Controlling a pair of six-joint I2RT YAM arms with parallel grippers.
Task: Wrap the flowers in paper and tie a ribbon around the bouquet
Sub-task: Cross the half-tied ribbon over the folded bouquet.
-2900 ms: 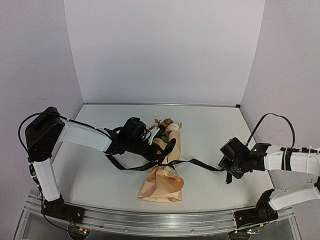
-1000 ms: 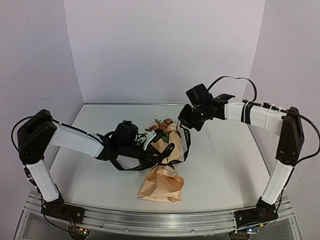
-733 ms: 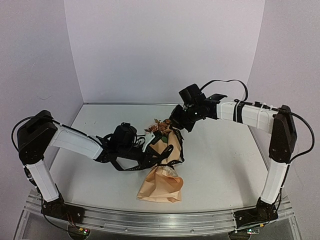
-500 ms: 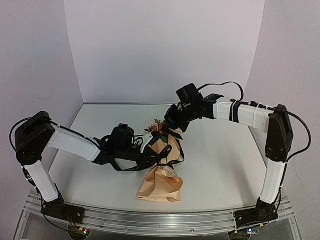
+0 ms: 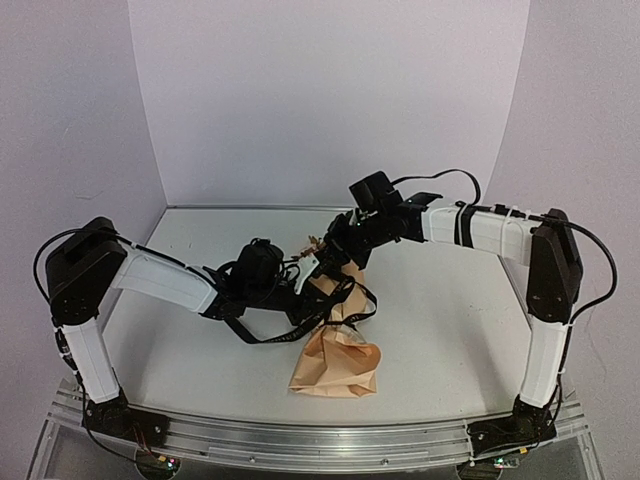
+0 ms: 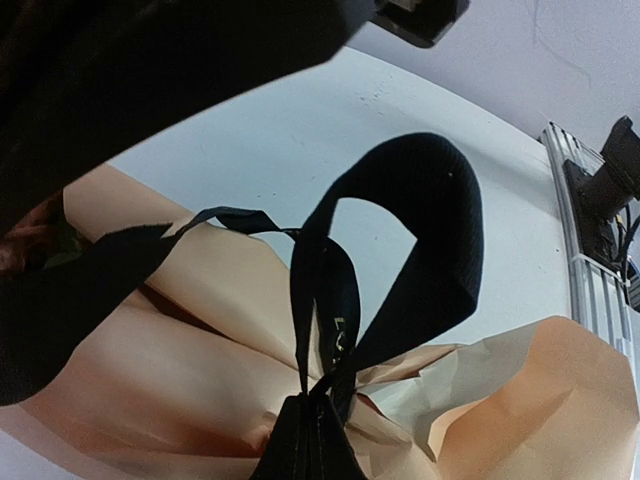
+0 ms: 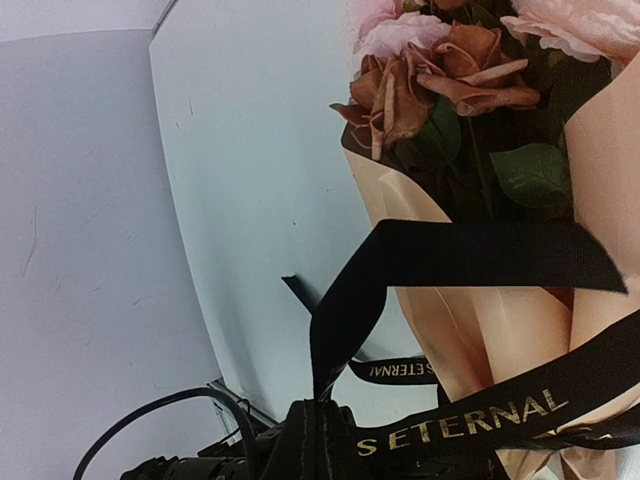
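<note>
The bouquet (image 5: pixel 338 335) lies on the white table, a tan-peach paper (image 5: pixel 338 368) cone with its crumpled wide end toward me. The flowers (image 5: pixel 320 244) show at its far end, pink and rusty-brown with green leaves (image 7: pixel 440 80). A black ribbon (image 5: pixel 352 300) printed with gold letters loops around the middle of the cone. My left gripper (image 5: pixel 303 292) is shut on ribbon strands (image 6: pixel 320 300) just over the paper (image 6: pixel 150 340). My right gripper (image 5: pixel 338 256) sits over the flower end, shut on a ribbon tail (image 7: pixel 470 255) beside the paper's rim (image 7: pixel 600 150).
A slack ribbon loop (image 5: pixel 258 335) trails on the table under my left arm. Purple walls (image 5: pixel 320 100) close the back and both sides. An aluminium rail (image 5: pixel 300 440) runs along the near edge.
My right arm swung from the table's right side up and over to the flower end, carrying its ribbon tail. The taut ribbon became a loop, and the cone's wide end shifted slightly right.
</note>
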